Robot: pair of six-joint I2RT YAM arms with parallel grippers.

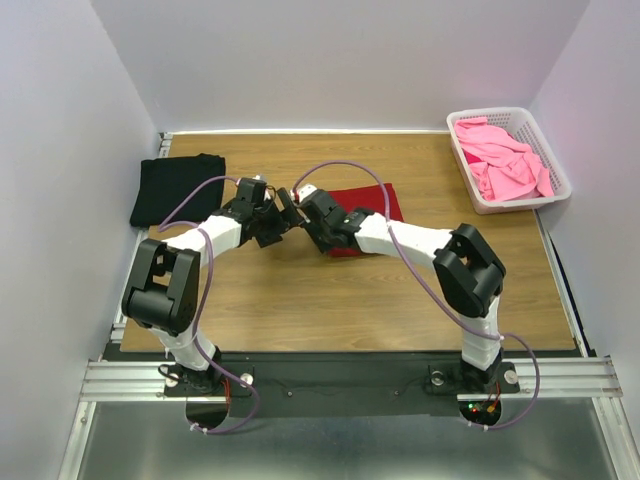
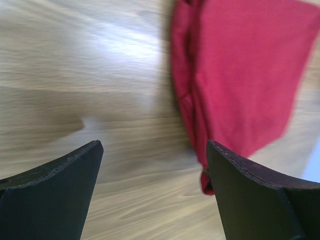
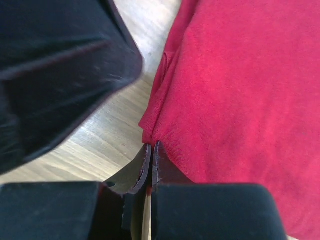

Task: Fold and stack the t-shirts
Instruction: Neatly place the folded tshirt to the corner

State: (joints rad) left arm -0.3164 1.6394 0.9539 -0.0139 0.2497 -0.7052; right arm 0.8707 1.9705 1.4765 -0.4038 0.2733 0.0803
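**Step in hand:** folding the red t-shirt [image 1: 372, 203], which lies mid-counter as a compact rectangle, apparently doubled over along its left edge.

**Status**
- Right fingers [image 3: 151, 148]: clenched at that left edge, apparently pinching a thin lip of cloth.
- Left fingers [image 2: 154, 146]: released and spread wide, hanging over bare counter [image 1: 330, 300] just beside the same edge, with nothing between them.
- Black t-shirt [image 1: 178, 188]: folded, at the far left of the counter, well apart from the work.
- Pink t-shirts [image 1: 503, 160]: bunched in the basket [image 1: 555, 165] at the far right corner, not yet folded.

**Procedure**
1. Check the right-hand pinch with a slight lift. Look for every layer rising together, and re-grip deeper on seeing only the top layer move.
2. Slide the left fingers sideways onto the edge, further along it from the right-hand pinch. Lower to the counter before closing, to catch the bottom layer too.
3. Keep the two wrists apart. Overhead they appear almost touching, so treat a knock between them as the main hazard.
4. Lift both grips evenly and only just clear of the counter. Carry the edge across in one level pass, avoiding slack between the grips.
5. Lay the edge down square to the opposite side, release, and withdraw straight up to avoid dragging the fold open.
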